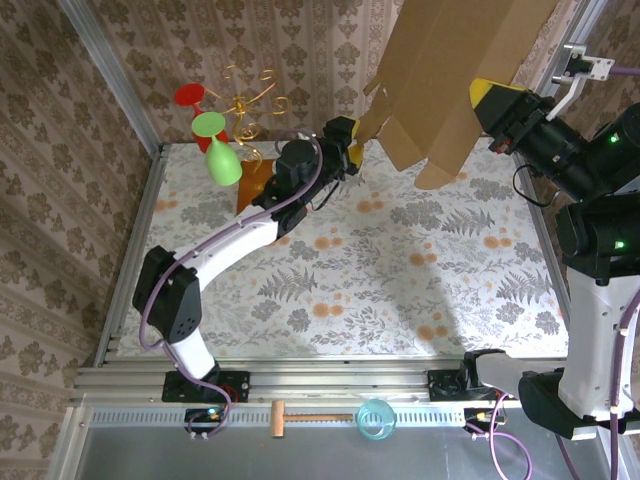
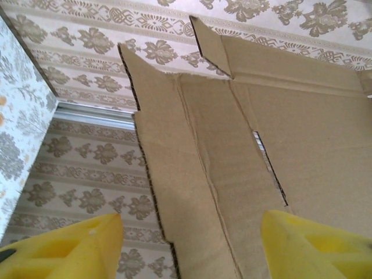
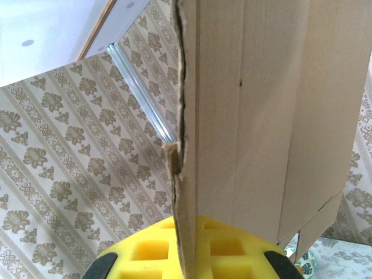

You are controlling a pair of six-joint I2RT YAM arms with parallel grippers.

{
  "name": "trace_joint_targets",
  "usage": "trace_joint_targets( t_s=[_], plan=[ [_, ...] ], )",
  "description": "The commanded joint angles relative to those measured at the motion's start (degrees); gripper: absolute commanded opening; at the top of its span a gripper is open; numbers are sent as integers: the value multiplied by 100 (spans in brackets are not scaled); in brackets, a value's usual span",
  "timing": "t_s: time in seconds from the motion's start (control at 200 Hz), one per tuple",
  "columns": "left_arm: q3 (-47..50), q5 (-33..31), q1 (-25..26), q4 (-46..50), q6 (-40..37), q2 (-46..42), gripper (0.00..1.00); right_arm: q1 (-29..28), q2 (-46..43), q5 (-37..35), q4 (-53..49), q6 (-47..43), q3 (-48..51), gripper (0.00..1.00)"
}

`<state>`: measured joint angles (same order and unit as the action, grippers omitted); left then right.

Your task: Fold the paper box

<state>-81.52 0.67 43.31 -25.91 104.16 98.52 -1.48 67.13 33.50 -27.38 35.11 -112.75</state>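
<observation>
The paper box (image 1: 450, 60) is a large brown cardboard sheet with flaps, held up in the air at the back right, tilted and hanging down toward the table. My right gripper (image 1: 492, 100) is shut on its right edge. In the right wrist view the yellow pads (image 3: 232, 253) clamp the cardboard edge (image 3: 187, 174) between them. My left gripper (image 1: 354, 152) sits just below the box's lower-left flap (image 1: 374, 122), open. In the left wrist view its yellow fingers (image 2: 75, 250) stand wide apart, with the creased cardboard (image 2: 244, 163) and its slot straight ahead of them.
Red and green plastic goblets (image 1: 215, 140), a gold wire stand (image 1: 250, 100) and a small orange-brown board (image 1: 252, 182) stand at the back left. A wooden mallet (image 1: 300, 418) and a blue cup (image 1: 376, 418) lie on the front rail. Patterned walls close in the left and back sides.
</observation>
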Motion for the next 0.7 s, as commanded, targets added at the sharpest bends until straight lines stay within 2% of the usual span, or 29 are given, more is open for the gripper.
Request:
trace_joint_targets(
  t_s=[0.0, 0.065, 0.125, 0.185, 0.245, 0.305, 0.36, 0.435, 0.46, 0.495, 0.58, 0.695],
  plan=[
    [-430, -202, 28, 8, 377, 201, 61, 28, -139, 205, 283, 122, 31, 0],
    [-678, -241, 17, -41, 351, 377, 55, 31, -169, 219, 287, 145, 90, 0],
    [-872, -252, 20, -143, 351, 538, 43, 42, -221, 210, 273, 142, 150, 0],
    [-992, -296, -7, -239, 264, 649, 24, 45, -268, 194, 214, 121, 207, 0],
    [-1022, -336, -37, -242, 92, 653, 0, 53, -336, 134, 130, 94, 287, 0],
    [-1057, -305, -75, -121, -295, 582, 0, 60, -407, -120, -186, 8, 336, 0],
    [-1111, -269, -110, 182, -839, 455, 0, 55, -455, -753, -855, -63, 314, 1],
    [-1247, -266, -128, 869, -1829, 282, 0, 67, -495, -1954, -1991, 62, 302, 46],
    [-1280, -286, -130, 1018, -2159, 258, 0, 76, -499, -2357, -2365, 193, 319, 57],
    [-1336, -307, -125, 1170, -2604, 239, 0, 77, -508, -2803, -2896, 400, 355, 65],
    [-1415, -411, -88, 1425, -3598, 275, 0, 73, -596, -3152, -3635, 895, 607, 72],
    [-1781, -678, 62, 1934, -5449, 390, 0, 76, -824, -3333, -4129, 1472, 1041, 76]
  ],
)
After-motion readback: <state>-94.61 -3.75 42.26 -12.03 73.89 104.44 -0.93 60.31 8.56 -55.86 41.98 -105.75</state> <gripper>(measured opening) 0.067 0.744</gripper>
